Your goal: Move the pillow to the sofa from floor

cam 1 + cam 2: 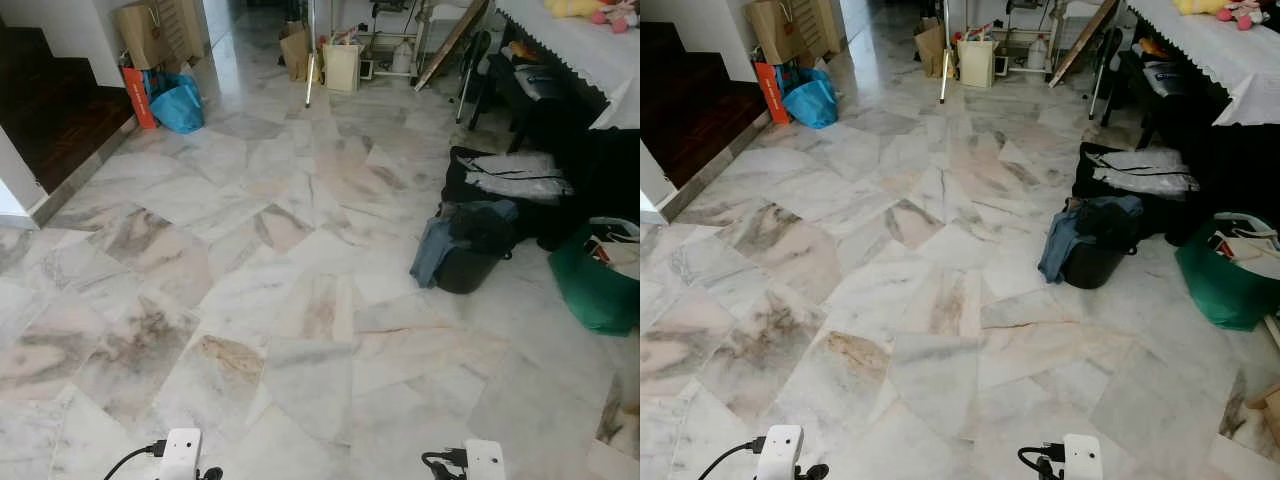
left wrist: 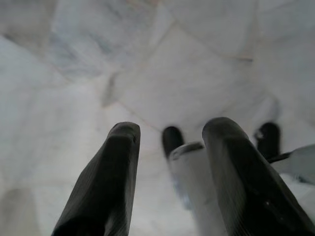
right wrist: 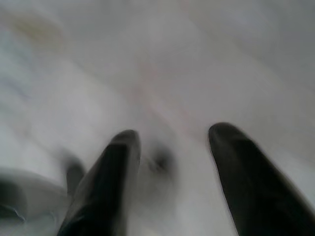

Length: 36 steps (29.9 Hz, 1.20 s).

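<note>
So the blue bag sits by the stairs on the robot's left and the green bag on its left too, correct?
Not quite. The blue bag is on the left by the stairs, but the green bag sits on the robot's right, as the left eye view shows.

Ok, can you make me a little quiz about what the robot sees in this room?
1. True or false: the left gripper has its fingers apart.
2. What colour is the bag near the stairs? A red, B blue, C yellow.
3. Fill in: the green bag sits on the marble ____.

Key: 1 true; 2 B; 3 floor.
</note>
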Tool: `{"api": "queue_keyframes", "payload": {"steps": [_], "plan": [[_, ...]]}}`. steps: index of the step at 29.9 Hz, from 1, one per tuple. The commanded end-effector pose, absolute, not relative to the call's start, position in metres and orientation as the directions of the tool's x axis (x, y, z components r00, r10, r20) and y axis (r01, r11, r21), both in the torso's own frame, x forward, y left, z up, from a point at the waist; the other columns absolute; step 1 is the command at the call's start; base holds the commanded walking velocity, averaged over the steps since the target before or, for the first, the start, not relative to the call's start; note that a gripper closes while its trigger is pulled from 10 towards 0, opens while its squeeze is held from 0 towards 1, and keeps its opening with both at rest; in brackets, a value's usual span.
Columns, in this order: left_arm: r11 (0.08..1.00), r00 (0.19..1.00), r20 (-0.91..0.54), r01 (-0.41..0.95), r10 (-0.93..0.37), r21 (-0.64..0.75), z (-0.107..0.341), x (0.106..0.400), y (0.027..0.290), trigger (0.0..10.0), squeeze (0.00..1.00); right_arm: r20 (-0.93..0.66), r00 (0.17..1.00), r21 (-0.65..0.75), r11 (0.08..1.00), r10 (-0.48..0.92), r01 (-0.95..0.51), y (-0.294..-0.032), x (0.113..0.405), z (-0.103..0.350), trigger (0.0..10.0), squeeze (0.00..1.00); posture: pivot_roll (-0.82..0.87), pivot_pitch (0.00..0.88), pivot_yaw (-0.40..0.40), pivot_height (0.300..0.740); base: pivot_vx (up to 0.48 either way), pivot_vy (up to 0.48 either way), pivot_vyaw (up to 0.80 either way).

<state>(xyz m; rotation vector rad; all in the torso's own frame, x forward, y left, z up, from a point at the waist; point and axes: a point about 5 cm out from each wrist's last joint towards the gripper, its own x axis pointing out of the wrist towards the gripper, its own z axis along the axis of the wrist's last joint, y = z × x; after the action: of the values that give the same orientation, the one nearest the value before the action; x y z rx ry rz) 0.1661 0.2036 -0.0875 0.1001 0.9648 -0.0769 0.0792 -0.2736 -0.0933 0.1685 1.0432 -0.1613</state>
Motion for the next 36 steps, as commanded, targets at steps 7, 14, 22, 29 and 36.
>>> {"api": "queue_keyframes", "payload": {"steps": [7, 14, 22, 29, 36], "plan": [[0.983, 0.512, -0.858, 0.140, 0.033, 0.121, -0.093, 0.143, 0.223, 10.0, 0.00, -0.898, 0.420, 0.014, 0.944, -0.134, 0.331, -0.312, 0.046, -0.084, 10.0, 0.00, 0.04, 0.000, -0.054, 0.740, 0.000, 0.000, 0.00], [0.981, 0.548, -0.833, 0.108, 0.077, 0.163, -0.089, 0.148, 0.230, 10.0, 0.00, -0.892, 0.434, 0.037, 0.935, -0.128, 0.352, -0.313, 0.047, -0.083, 10.0, 0.00, 0.05, 0.000, -0.051, 0.740, 0.000, 0.000, 0.00], [0.982, 0.604, -0.785, 0.020, 0.138, 0.188, -0.081, 0.160, 0.241, 10.0, 0.00, -0.838, 0.494, 0.039, 0.879, -0.231, 0.476, -0.316, 0.052, -0.081, 10.0, 0.00, 0.07, 0.000, -0.016, 0.740, 0.000, 0.000, 0.00], [0.981, 0.625, -0.764, -0.014, 0.160, 0.194, -0.075, 0.169, 0.249, 10.0, 0.00, -0.784, 0.556, 0.095, 0.833, -0.275, 0.545, -0.314, 0.058, -0.079, 10.0, 0.00, 0.06, 0.000, 0.010, 0.740, 0.000, 0.000, 0.00], [0.983, 0.667, -0.728, -0.036, 0.156, 0.178, -0.067, 0.183, 0.252, 10.0, 0.00, -0.764, 0.618, 0.165, 0.869, -0.186, 0.467, -0.305, 0.068, -0.079, 10.0, 0.00, 0.08, 0.000, 0.018, 0.740, 0.000, 0.000, 0.00]]}}
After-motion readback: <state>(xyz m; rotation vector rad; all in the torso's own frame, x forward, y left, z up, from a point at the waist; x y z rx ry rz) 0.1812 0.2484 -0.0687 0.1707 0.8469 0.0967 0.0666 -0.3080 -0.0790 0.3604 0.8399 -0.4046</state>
